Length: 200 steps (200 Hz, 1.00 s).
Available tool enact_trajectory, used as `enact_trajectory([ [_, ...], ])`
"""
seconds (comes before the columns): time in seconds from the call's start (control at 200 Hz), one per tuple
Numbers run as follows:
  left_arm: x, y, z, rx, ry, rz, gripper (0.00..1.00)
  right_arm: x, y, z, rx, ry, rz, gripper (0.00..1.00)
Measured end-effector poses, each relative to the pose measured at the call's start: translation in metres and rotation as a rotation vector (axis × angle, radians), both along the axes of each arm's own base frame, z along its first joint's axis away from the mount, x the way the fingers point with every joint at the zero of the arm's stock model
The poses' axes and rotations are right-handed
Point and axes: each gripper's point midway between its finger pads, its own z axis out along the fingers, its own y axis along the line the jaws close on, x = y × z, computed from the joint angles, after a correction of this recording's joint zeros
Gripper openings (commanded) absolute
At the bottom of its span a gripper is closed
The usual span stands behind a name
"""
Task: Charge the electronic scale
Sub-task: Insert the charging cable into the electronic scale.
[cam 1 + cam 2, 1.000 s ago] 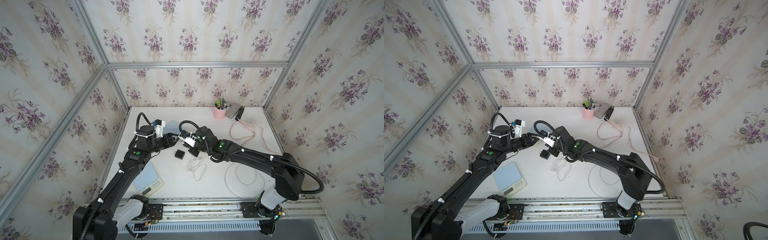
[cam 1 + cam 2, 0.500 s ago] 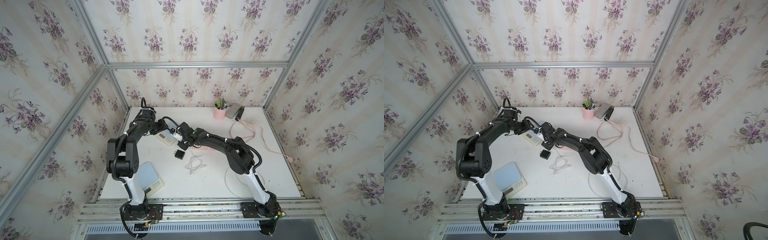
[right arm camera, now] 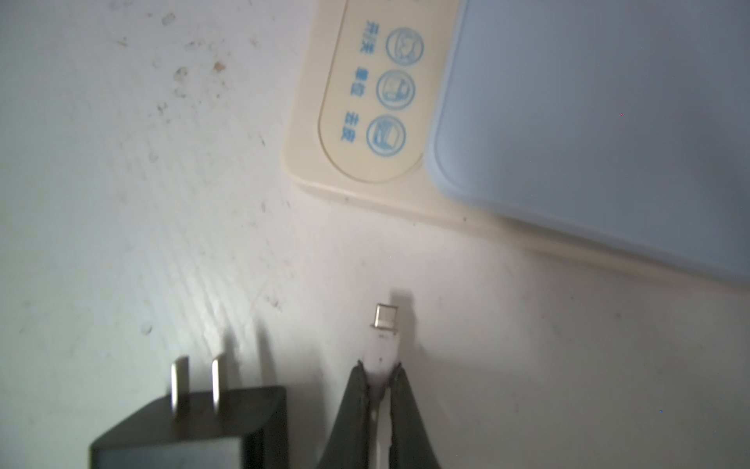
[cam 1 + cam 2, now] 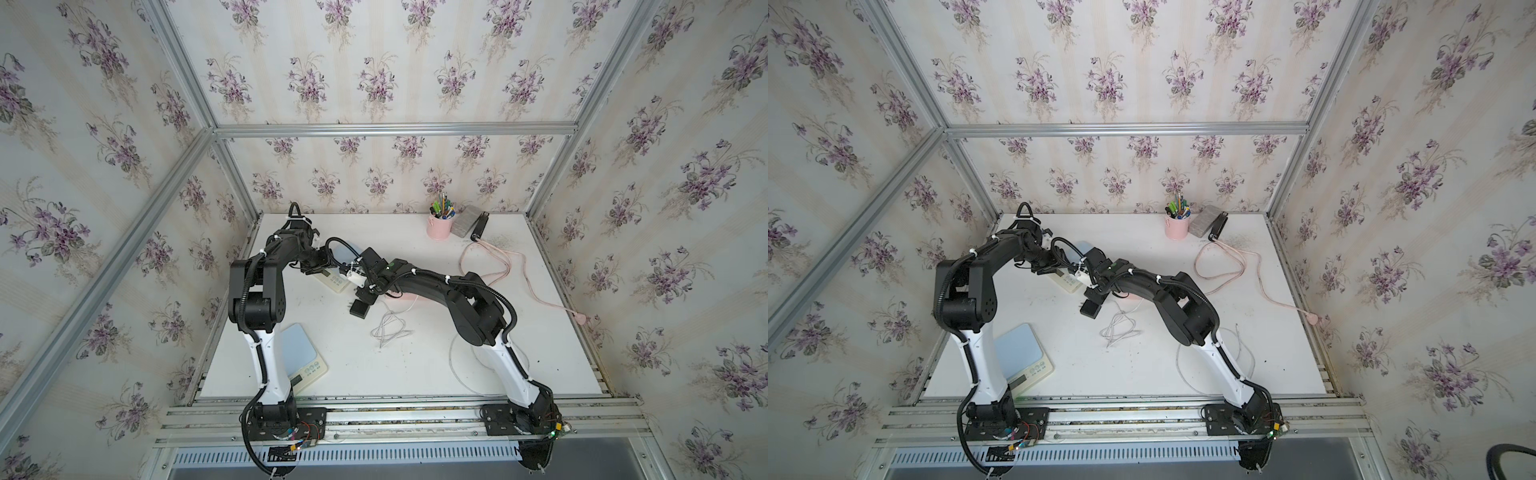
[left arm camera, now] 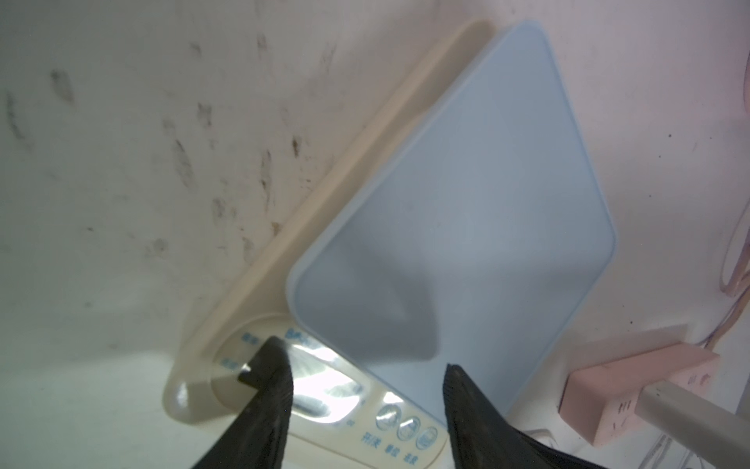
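Note:
The electronic scale (image 5: pixel 446 203), a cream body with a pale blue top, lies at the back left of the table (image 4: pixel 332 283). My left gripper (image 5: pixel 361 355) hangs open over its display end, one finger on each side of the lit screen. Shut on the white cable's plug (image 3: pixel 383 325), my right gripper (image 3: pixel 379 365) holds the metal tip a short way off the scale's long side (image 3: pixel 568 122), near its button corner. In both top views the two grippers meet over this scale (image 4: pixel 1069 283). The scale's charging port does not show.
A black wall adapter (image 3: pixel 190 426) lies beside the right gripper, and the white cable coils in front of it (image 4: pixel 388 328). A pink power strip (image 5: pixel 637 381) sits by the scale. A second scale (image 4: pixel 305 361) lies front left. A pink pen cup (image 4: pixel 439 226) and stapler (image 4: pixel 478 226) stand at the back.
One second ago both arms stood higher; since half a second ago they reach low over the table. The grippers stay over the back scale, and the plug stays held.

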Motion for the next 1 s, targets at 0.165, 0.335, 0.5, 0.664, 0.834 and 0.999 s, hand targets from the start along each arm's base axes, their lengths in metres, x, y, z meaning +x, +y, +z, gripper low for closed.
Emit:
enact_trajectory([
  [0.165,-0.015,-0.012,0.001,-0.039,-0.002,-0.025,0.61,0.003,-0.002,0.001,-0.005,0.015,-0.002,0.00],
  [0.335,-0.034,-0.014,0.011,-0.040,0.049,-0.020,0.62,0.001,0.004,0.002,0.005,0.032,0.012,0.00],
  [0.5,-0.010,0.003,0.040,0.022,-0.041,0.013,0.64,-0.004,0.004,0.001,0.003,0.055,0.015,0.00],
  [0.664,0.006,0.023,0.018,0.050,-0.004,0.070,0.64,-0.005,0.002,0.001,0.000,0.061,0.015,0.00],
  [0.834,0.002,0.024,-0.004,0.049,0.048,0.074,0.64,-0.004,0.003,0.007,0.004,0.056,0.017,0.00],
  [0.999,0.000,0.020,-0.009,0.022,0.059,0.069,0.64,0.003,0.013,0.018,0.033,0.040,0.025,0.00],
])
